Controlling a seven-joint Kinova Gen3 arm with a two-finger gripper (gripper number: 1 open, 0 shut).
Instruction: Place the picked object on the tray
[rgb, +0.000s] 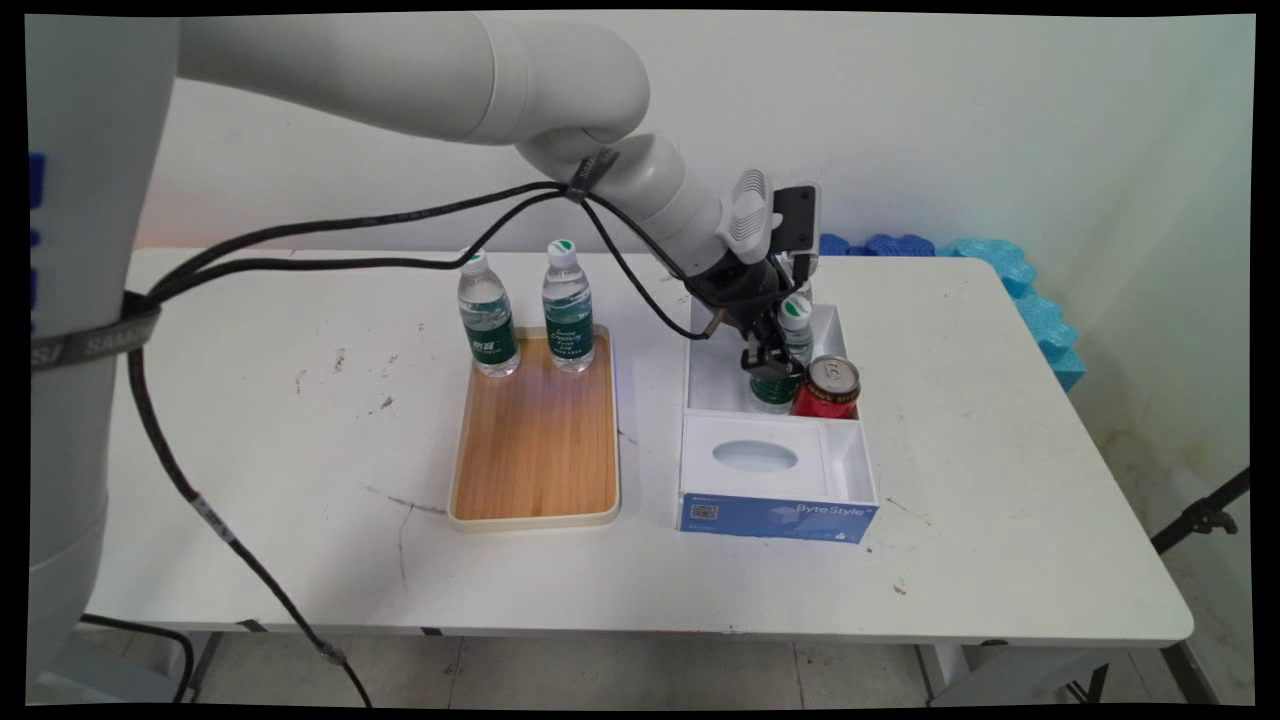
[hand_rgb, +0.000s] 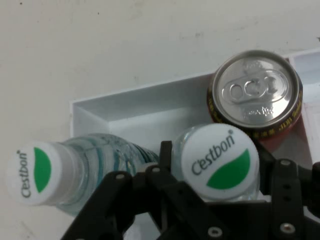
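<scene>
Tissue box (rgb: 775, 490) sits nearest, filling the front of a white bin (rgb: 858, 455). Behind it, the end effector (rgb: 768, 352) pinches a water bottle (hand_rgb: 220, 162) below its cap, beside a red can (rgb: 828, 388) and another bottle (hand_rgb: 42, 172). Two more bottles (rgb: 487, 325) stand on the wooden tray (rgb: 535, 440) on the bench (rgb: 1000, 480).

This looks like a robot test room, a lab; a big white robot arm (rgb: 420, 75) with hanging black cables (rgb: 330, 240) reaches over a scuffed plain white table (rgb: 1000, 480) by a bare white wall (rgb: 950, 120); blue foam blocks (rgb: 1030, 290) sit past the table's far right corner.
</scene>
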